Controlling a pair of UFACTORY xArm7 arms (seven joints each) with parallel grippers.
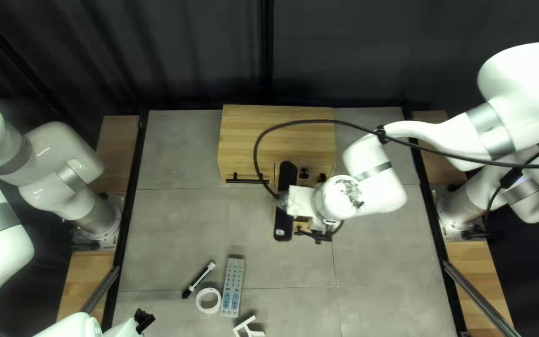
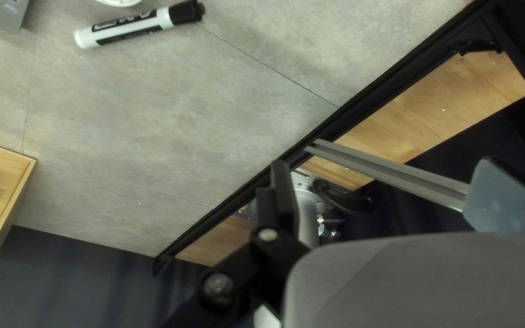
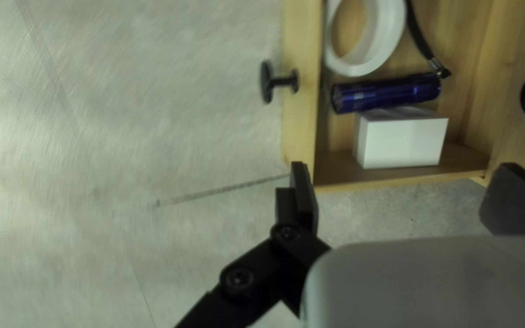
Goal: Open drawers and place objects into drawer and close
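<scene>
Over the pulled-out drawer of the wooden cabinet (image 1: pixel 276 134) hangs my right gripper (image 1: pixel 317 234) in the top left view, hiding much of that drawer. In the right wrist view the right gripper (image 3: pixel 403 176) is open, its fingers beside the drawer (image 3: pixel 302 130). That drawer holds a white ring (image 3: pixel 390 36), a blue flashlight (image 3: pixel 387 93) with a black strap and a white box (image 3: pixel 401 138). My left gripper (image 1: pixel 145 319) is at the near left; in the left wrist view this gripper (image 2: pixel 384 173) stands open and empty. A marker (image 1: pixel 198 279), white ring (image 1: pixel 208 300) and grey remote (image 1: pixel 233 287) lie on the table.
A white angular piece (image 1: pixel 249 327) lies at the table's near edge. The cabinet's left front, with a bar handle (image 1: pixel 248 181), is closed. My right arm and its black cable (image 1: pixel 338 122) cross above the cabinet. Black rails edge the table (image 1: pixel 176 231) on both sides.
</scene>
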